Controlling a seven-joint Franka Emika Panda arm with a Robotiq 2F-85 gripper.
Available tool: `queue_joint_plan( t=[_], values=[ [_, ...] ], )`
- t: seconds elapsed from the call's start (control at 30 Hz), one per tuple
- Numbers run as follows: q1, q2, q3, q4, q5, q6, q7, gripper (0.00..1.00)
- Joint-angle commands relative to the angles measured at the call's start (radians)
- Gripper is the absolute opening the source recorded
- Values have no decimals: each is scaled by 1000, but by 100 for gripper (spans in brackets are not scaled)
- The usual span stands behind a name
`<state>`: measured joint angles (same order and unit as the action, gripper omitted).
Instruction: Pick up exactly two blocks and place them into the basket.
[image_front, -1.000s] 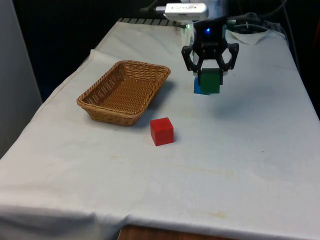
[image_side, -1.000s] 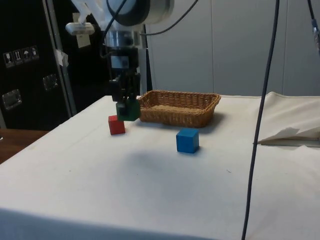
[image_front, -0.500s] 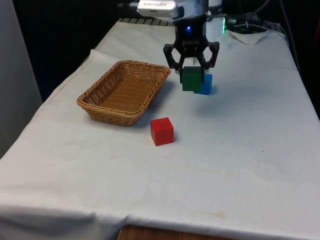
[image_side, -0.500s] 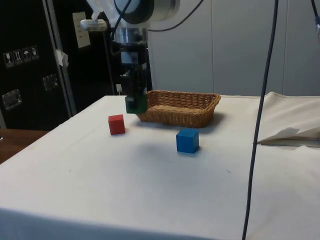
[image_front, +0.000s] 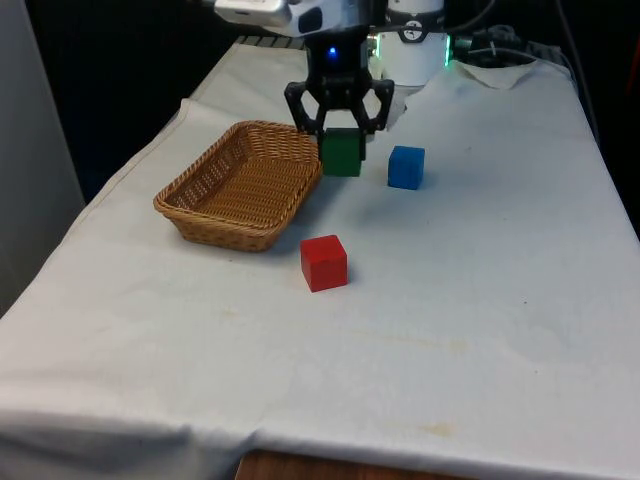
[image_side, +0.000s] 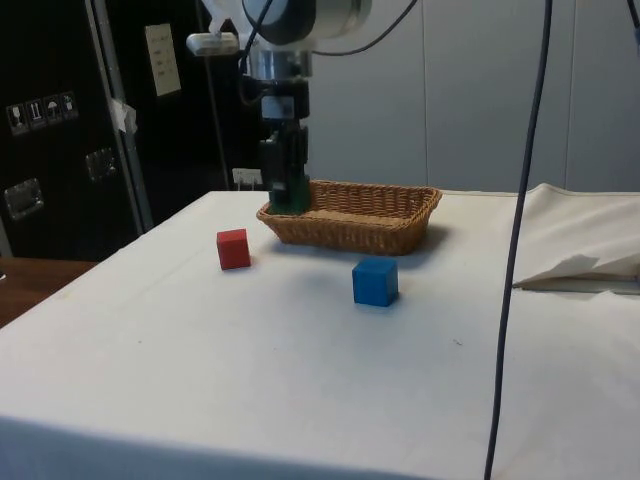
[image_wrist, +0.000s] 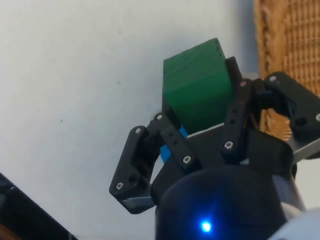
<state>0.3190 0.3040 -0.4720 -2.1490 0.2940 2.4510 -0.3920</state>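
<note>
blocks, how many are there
3: green block held in the hand beside the basket rim, blue block and red block on the cloth.

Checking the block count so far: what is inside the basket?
The basket shows bare wicker inside. Its near wall hides some floor in the side view. The gripper holds the green block at its rim.

The tabletop (image_front: 480, 330) wears a white cloth. A wicker basket (image_front: 247, 184) rests on it toward the front view's left. A red block (image_front: 324, 262) lies just beside the basket's near corner, and a blue block (image_front: 406, 167) sits farther back, apart from both.
</note>
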Motion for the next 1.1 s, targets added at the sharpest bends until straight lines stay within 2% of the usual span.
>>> queue_joint_plan(
  t=[0.0, 0.03, 0.07, 0.27, 0.3, 0.37, 0.57, 0.6, 0.63, 0.67, 0.87, 0.9, 0.93, 1.07],
  values=[
    [-1, 0, -5, 0, 1, 0, -8, 0],
    [-12, 0, -5, 2, 12, 0, -31, 0],
    [-14, 3, -15, 4, 14, 0, -45, 0],
    [-17, 16, -40, 9, 28, 4, -90, 0],
    [-9, 13, -47, 5, 17, 3, -80, 0],
    [-21, 28, -46, 14, 35, 8, -111, 0],
    [-30, 63, -62, 32, 61, 17, -161, 0],
    [-33, 76, -70, 39, 75, 21, -185, 0],
    [-20, 72, -76, 34, 60, 16, -164, 0],
    [-35, 83, -73, 42, 81, 23, -195, 0],
    [-40, 117, -100, 59, 117, 29, -257, 0],
    [-30, 120, -111, 58, 113, 24, -252, 0],
    [-42, 126, -108, 64, 128, 30, -277, 0],
    [-47, 142, -125, 74, 144, 29, -311, 0]
  ],
)
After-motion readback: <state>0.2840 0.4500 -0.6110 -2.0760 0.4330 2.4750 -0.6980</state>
